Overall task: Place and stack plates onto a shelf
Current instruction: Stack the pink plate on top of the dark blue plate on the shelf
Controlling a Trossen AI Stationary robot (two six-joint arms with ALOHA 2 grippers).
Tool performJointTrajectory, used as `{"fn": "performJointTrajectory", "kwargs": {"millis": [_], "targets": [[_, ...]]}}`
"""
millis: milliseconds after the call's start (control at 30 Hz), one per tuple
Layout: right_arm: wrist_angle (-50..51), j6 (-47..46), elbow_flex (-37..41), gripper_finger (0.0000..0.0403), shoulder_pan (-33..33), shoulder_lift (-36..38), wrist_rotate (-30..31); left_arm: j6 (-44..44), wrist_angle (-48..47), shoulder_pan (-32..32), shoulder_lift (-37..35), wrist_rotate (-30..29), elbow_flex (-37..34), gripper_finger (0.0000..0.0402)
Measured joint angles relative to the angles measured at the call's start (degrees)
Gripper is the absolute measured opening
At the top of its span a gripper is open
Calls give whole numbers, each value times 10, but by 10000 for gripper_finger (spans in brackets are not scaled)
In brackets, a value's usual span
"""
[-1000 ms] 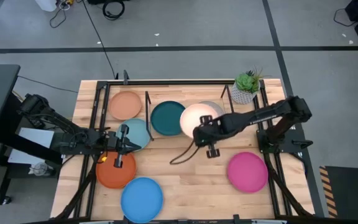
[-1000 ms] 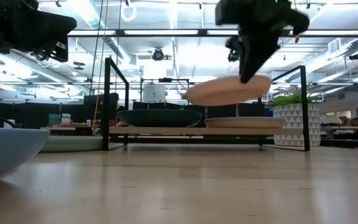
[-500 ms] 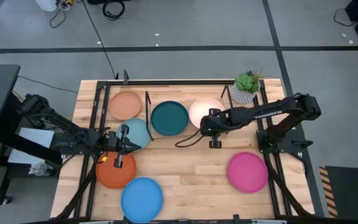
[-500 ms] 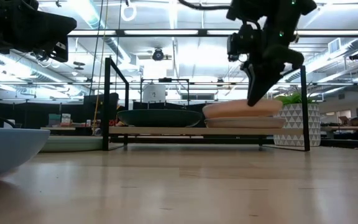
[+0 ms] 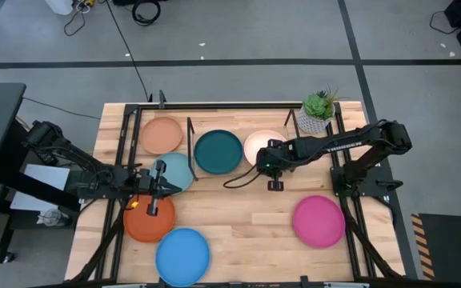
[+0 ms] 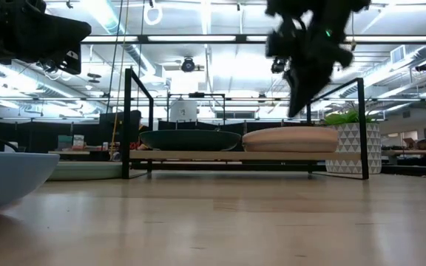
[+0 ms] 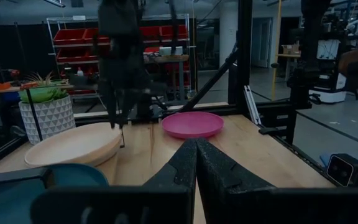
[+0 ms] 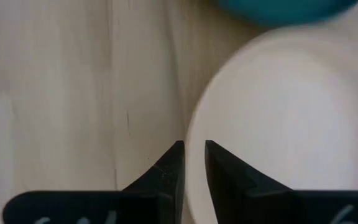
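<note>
Fig.: Cream plate point(image 5: 261, 146) stacked on shelf point(image 6: 242, 155).
R gripper point(image 8: 193, 163) jaws parted, empty; L gripper point(image 7: 196, 163) clenched; 5 plates still on bench point(image 5: 246, 220).

1. The cream plate point(image 5: 259, 146) lies just beyond the tips of the right arm's black fingers point(image 8: 173, 163), pale against the light wood counter point(image 5: 238, 220).
2. The dark teal plate point(image 5: 218, 151) sits beside the cream one, farther from those fingers.
3. The shelf point(image 6: 135, 122) has thin black rods and a light wood base.
4. The peach plate point(image 5: 162, 134) and light teal plate point(image 5: 178, 170) lie near the left arm's black fingers point(image 7: 219, 171).
5. The orange plate point(image 5: 146, 220) and blue plate point(image 5: 182, 252) lie close together.
6. The magenta plate point(image 5: 319, 221) is a solid pink-magenta.
7. A green plant stands in a white pot point(image 7: 45, 117) patterned with grey triangles.
</note>
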State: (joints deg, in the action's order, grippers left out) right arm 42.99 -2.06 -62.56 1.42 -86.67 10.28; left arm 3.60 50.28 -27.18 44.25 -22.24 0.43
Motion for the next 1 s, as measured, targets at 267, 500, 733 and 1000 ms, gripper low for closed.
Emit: {"fn": "performJointTrajectory", "kwargs": {"millis": [267,500,733,1000], "targets": [[12,-36,-28,70,34,-3,43,1,1,0,0,0,0,16],[-24,-55,22,70,47,-4,83,1,1,0,0,0,0,16],[-40,-55,47,70,41,-4,108,1,1,0,0,0,0,16],[-61,-54,63,70,37,-4,97,1,1,0,0,0,0,16]]}}
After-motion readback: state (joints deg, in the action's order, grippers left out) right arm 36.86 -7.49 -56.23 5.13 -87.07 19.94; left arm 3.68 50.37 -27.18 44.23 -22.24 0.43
